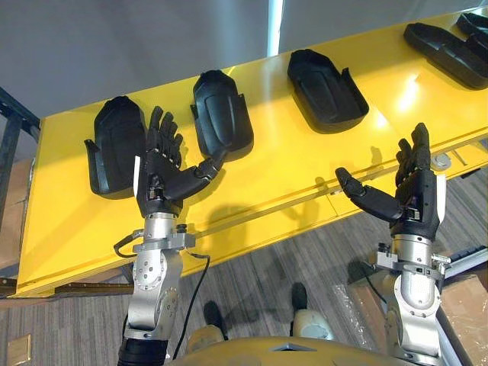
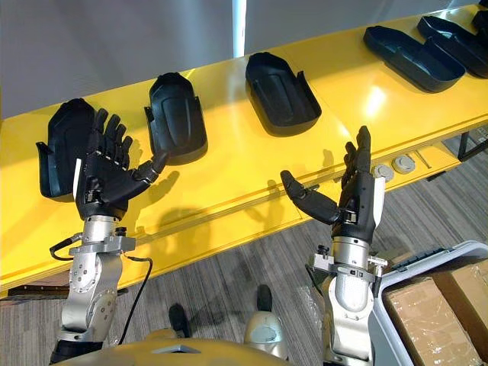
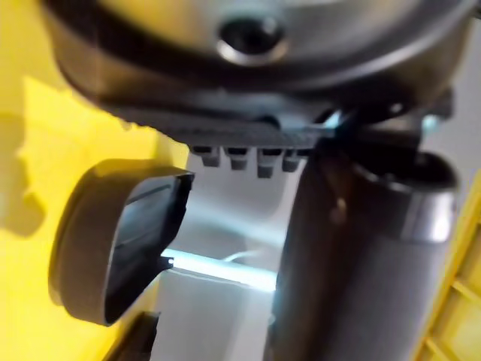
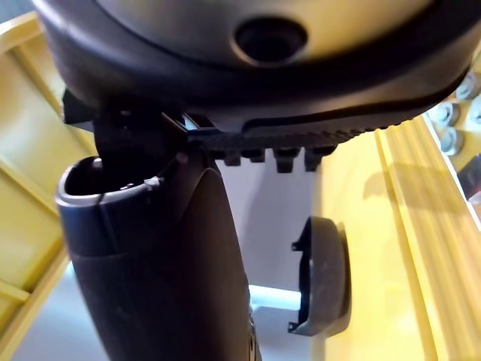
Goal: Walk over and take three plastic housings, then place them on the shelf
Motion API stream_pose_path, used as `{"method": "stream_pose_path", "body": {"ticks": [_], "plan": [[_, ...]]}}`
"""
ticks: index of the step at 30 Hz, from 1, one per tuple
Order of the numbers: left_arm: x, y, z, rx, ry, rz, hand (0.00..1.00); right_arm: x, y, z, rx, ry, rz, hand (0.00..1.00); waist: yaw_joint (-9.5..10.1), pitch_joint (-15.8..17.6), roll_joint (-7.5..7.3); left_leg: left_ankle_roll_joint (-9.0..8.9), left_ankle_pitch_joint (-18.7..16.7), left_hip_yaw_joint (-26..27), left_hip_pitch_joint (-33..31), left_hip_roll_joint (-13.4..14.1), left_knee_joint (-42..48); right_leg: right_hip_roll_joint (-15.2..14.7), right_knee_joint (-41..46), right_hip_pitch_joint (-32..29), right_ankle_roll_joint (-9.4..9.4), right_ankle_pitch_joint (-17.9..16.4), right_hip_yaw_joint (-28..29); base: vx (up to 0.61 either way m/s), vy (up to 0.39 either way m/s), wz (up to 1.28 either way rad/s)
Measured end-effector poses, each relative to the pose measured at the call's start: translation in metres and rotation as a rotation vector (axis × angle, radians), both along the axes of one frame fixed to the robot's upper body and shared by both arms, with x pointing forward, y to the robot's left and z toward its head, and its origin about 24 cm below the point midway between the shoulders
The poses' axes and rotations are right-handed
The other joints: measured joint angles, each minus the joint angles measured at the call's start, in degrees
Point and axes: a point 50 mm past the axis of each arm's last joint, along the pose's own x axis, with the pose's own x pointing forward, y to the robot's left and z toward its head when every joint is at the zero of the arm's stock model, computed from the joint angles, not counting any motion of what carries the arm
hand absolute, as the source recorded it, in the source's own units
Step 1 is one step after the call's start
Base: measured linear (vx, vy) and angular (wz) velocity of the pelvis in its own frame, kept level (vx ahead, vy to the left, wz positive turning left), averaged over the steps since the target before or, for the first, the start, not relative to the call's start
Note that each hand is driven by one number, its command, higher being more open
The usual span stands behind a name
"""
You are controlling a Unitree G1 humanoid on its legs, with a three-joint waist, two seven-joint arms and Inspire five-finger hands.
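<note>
We hold our fingers [image 1: 164,131] straight and apart, empty, on the left hand [image 1: 161,183] and right hand [image 1: 418,195] above the near edge of the yellow surface [image 1: 290,168]. Black plastic housings [image 1: 223,114] lie in a row along it, between a grey wall [image 1: 114,46] and striped grey floor [image 1: 305,253].

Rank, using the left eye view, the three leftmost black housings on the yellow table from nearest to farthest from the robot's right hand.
1. Third housing from the left, in the middle, closest to the right hand.
2. Second housing from the left, beside the left hand.
3. Leftmost housing, far left.
</note>
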Motion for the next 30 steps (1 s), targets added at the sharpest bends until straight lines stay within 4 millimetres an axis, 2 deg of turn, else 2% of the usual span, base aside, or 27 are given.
{"method": "stream_pose_path", "body": {"ticks": [6, 13, 17, 26, 30], "plan": [[0.001, -0.003, -0.002, 0.006, 0.011, -0.019, 1.00, -0.003, -0.001, -0.002, 0.007, 0.003, -0.002, 1.00, 0.05, 0.2, -0.04, -0.07, -0.4, 0.5, 0.7, 0.0, 0.0, 0.0, 0.0, 0.3, 0.02, 0.0, 0.5, 0.01, -0.006, -0.04], [0.007, -0.011, -0.017, 0.019, 0.082, -0.073, 1.00, -0.009, -0.002, -0.005, 0.029, 0.014, -0.003, 1.00, -0.18, 1.1, -0.14, -0.10, -0.8, 1.7, 2.0, 0.0, 0.0, 0.1, 0.0, 1.0, 0.08, -0.1, 1.6, -0.02, -0.004, -0.08], [0.008, -0.014, -0.019, 0.028, 0.100, -0.102, 1.00, -0.010, -0.002, -0.007, 0.027, 0.027, 0.005, 1.00, -0.83, 1.1, -0.14, -0.10, -0.8, 1.8, 2.0, 0.0, 0.0, 0.1, 0.0, 1.0, 0.07, -0.1, 1.7, 0.00, 0.000, 0.00], [0.008, -0.016, -0.021, 0.050, 0.114, -0.119, 1.00, -0.014, -0.003, -0.010, 0.026, 0.045, 0.006, 1.00, -0.87, 1.0, -0.12, -0.10, -0.8, 1.8, 2.1, -0.1, 0.0, 0.1, 0.0, 1.1, 0.10, 0.0, 1.7, 0.00, 0.000, 0.00], [0.008, -0.020, -0.028, 0.053, 0.145, -0.138, 1.00, -0.014, -0.002, -0.011, 0.029, 0.047, 0.008, 1.00, -0.93, 1.0, -0.09, -0.10, -0.8, 1.8, 2.1, 0.0, 0.0, 0.1, 0.0, 1.1, 0.11, 0.0, 1.7, 0.00, 0.000, 0.00]]}}
